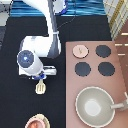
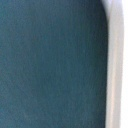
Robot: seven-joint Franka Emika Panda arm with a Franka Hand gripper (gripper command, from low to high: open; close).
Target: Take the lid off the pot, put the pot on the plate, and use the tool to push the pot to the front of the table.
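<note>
The tool (image 1: 41, 88) lies on the black table (image 1: 15, 105), just below the hand (image 1: 40, 76) in the exterior view — touching it or almost. Its long axis runs up and down in that view, the slotted blade toward the bottom and the handle toward the hand. I cannot tell how far the hand is open.

The pot (image 1: 36, 122) sits on the plate (image 1: 45, 120) at the bottom edge. The lid (image 1: 79, 50) rests on the stove (image 1: 70, 75), top left corner.

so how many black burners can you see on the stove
3: one at the stove's top right, two in the row below. The lid may hide a fourth. The pincer is over the tool.
</note>
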